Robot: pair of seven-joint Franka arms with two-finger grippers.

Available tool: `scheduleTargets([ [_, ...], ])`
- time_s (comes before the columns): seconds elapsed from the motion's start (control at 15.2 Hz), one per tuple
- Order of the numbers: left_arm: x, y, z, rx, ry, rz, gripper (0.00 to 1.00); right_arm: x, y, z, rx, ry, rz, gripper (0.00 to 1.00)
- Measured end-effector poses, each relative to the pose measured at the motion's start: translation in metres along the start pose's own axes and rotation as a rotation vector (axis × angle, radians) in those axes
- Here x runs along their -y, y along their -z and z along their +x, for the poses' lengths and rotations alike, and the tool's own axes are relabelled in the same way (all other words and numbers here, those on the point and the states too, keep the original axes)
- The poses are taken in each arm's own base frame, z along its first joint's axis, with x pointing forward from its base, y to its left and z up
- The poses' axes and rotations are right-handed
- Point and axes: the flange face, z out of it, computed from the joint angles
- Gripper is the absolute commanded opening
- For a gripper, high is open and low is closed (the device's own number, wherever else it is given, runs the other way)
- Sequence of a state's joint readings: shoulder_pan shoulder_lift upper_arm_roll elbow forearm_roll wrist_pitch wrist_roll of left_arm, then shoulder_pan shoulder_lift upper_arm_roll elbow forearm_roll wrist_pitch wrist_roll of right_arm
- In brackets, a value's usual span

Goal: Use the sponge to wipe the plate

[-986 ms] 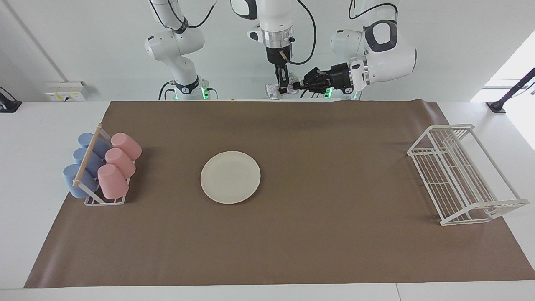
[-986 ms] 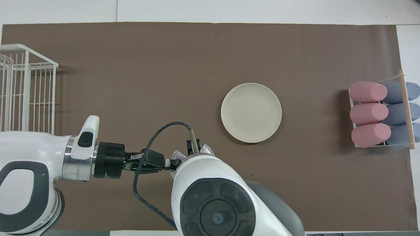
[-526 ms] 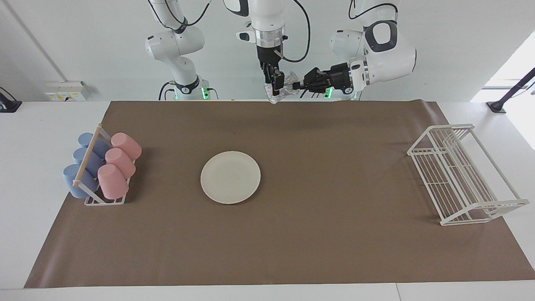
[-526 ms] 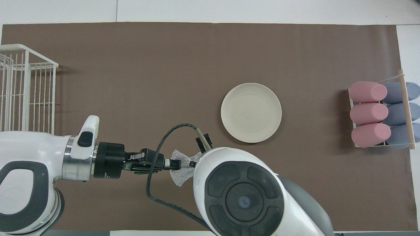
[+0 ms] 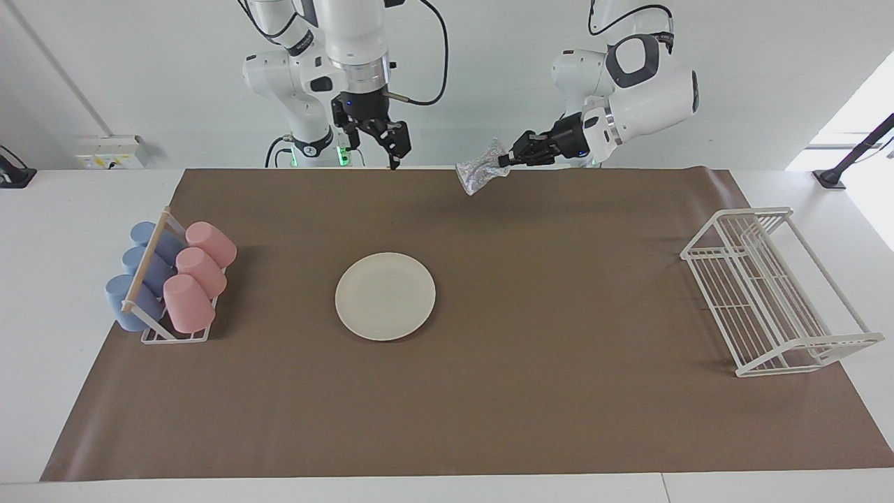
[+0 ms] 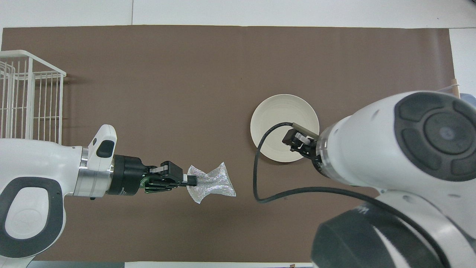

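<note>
The cream-white plate (image 5: 385,296) lies flat on the brown mat (image 5: 559,363). In the overhead view the plate (image 6: 279,119) is partly covered by the right arm. My left gripper (image 5: 504,159) is shut on one end of the silvery wrinkly sponge (image 5: 479,172) and holds it in the air over the mat's edge by the robots. The overhead view shows that gripper (image 6: 192,180) and the sponge (image 6: 212,183) too. My right gripper (image 5: 377,144) is open and empty, raised over the same mat edge, toward the right arm's end. It is apart from the sponge.
A rack of pink and blue cups (image 5: 171,279) stands at the right arm's end of the mat. A white wire dish rack (image 5: 772,293) stands at the left arm's end, also seen overhead (image 6: 29,100).
My right gripper let go of the sponge, opened, and swung away toward the right arm's end. My left gripper keeps the sponge and has shifted slightly.
</note>
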State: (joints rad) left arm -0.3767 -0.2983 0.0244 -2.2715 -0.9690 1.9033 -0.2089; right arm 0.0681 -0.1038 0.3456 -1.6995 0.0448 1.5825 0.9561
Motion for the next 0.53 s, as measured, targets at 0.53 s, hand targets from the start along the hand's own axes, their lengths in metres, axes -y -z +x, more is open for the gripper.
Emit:
scheduleTargets([
  [0.53, -0.052, -0.002, 0.019, -0.151, 0.105, 0.439, 0.0, -0.092, 0.006, 0.095, 0.013, 0.321, -0.007, 1.0],
])
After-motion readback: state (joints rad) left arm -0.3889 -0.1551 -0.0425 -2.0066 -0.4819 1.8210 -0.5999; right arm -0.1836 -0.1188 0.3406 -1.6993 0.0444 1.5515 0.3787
